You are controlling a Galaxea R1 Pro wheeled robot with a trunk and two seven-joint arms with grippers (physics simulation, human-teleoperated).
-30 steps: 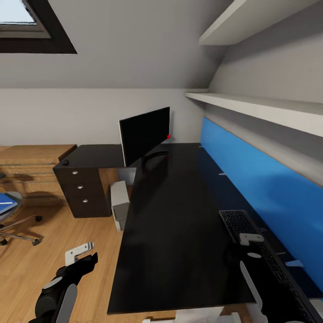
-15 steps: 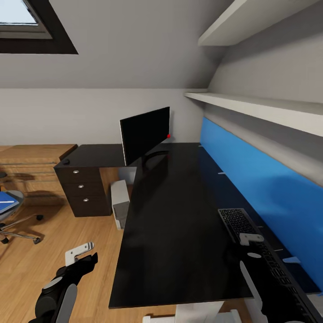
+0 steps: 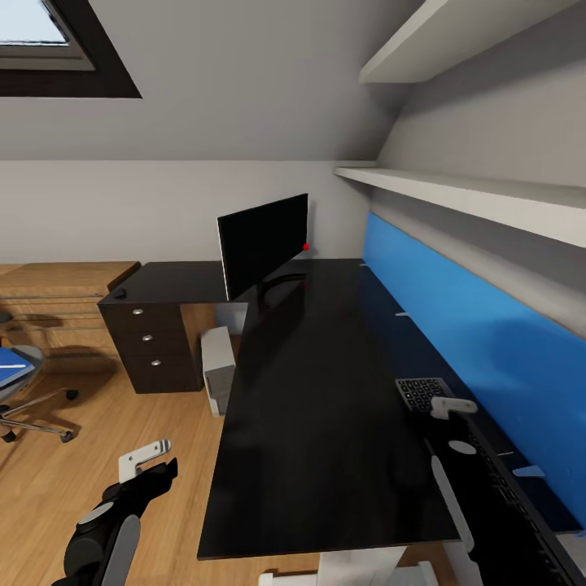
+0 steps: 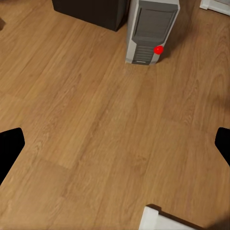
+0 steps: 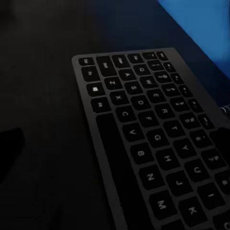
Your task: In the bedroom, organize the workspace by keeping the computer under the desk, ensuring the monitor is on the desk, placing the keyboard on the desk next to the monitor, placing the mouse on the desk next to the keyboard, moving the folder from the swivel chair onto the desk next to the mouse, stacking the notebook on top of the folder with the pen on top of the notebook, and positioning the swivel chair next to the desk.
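I am looking down over a long desk (image 3: 325, 391) whose glossy black top is running away from me along a bright blue wall panel (image 3: 456, 317), with two pale shelves (image 3: 472, 195) sitting above it under the sloped grey ceiling and a skylight (image 3: 32, 32) showing in the upper corner. The monitor (image 3: 262, 242) is standing on the desk at its far end, near where the top turns toward the dark brown drawers (image 3: 155, 346); the mouse (image 3: 120, 293) is lying on that side wing above the drawers. The computer (image 3: 217, 370) is standing on the oak plank floor (image 3: 98, 423) under the desk, just beside the drawers, its red light facing my left wrist camera. The keyboard (image 3: 423, 393) is lying on the desk close to the blue panel, well apart from the monitor. My right pincer (image 3: 453, 407) is hovering just over the keyboard, fingertips (image 5: 9, 148) spread wide apart and clamped on nothing. My left pincer (image 3: 146, 457) is hanging over bare floor beside the desk, its fingers also apart. At the view's left edge the swivel chair (image 3: 24, 391) is standing well away from the desk, with the blue folder (image 3: 12, 366) lying on its seat.
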